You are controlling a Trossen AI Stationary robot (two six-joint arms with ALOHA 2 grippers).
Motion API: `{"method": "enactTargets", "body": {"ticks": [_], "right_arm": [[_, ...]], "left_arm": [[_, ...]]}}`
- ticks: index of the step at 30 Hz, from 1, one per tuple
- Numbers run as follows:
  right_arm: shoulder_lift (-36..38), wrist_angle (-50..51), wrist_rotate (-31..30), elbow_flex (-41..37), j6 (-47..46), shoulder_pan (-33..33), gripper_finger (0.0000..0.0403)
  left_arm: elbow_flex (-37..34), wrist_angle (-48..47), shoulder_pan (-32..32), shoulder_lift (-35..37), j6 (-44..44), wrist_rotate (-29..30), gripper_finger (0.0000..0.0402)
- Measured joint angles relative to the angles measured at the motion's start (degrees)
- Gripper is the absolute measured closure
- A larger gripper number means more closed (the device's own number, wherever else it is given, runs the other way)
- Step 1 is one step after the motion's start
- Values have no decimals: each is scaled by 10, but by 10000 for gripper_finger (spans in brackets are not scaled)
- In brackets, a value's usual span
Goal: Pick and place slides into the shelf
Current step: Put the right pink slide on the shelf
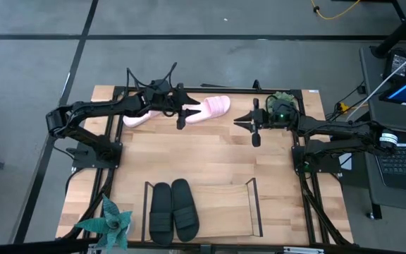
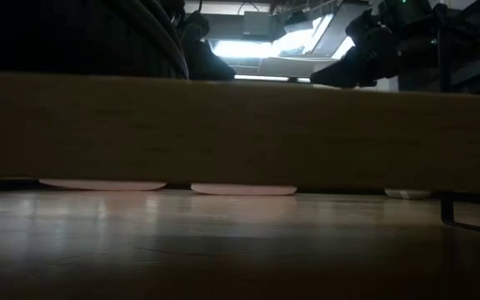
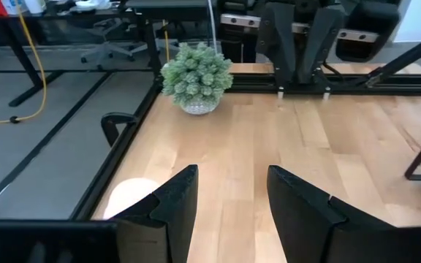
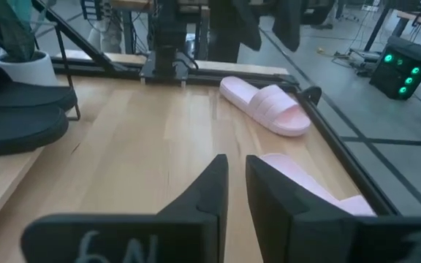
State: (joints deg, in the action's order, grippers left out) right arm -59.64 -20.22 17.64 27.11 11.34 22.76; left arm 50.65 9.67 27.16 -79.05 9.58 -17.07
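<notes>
Two pale pink slides lie sole-down near the table's far edge. One pink slide point(image 1: 216, 107) point(image 4: 305, 191) is in the middle, and the other pink slide point(image 1: 134, 119) point(image 4: 267, 107) is partly under my left arm. The black pair point(image 1: 173, 210) point(image 4: 17, 109) sits side by side in the left part of the wire shelf point(image 1: 254, 206) at the near edge. My left gripper point(image 1: 189, 113) point(image 3: 232, 193) is open and hovers just left of the middle pink slide, touching nothing. My right gripper point(image 1: 241, 122) point(image 4: 237, 172) hangs right of that slide with its fingers nearly together and nothing between them.
A green potted plant point(image 1: 282, 103) point(image 3: 196, 77) stands at the far right corner. A teal plant point(image 1: 108, 221) stands at the near left corner. A black frame point(image 1: 302, 152) rims the table. Bare wood point(image 1: 203, 159) lies between the slides and the shelf, and the shelf's right part holds nothing.
</notes>
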Motion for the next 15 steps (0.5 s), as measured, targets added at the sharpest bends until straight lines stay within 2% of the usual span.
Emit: {"method": "enactTargets", "body": {"ticks": [5,9,15], "right_arm": [[0,-19,-4,0,-3,0,350],[0,-24,-61,0,-6,0,350],[0,-28,-71,0,-21,0,350]], "left_arm": [[0,0,-1,0,10,-2,245],[0,7,2,0,16,-2,245],[0,28,32,0,11,-59,245]]}}
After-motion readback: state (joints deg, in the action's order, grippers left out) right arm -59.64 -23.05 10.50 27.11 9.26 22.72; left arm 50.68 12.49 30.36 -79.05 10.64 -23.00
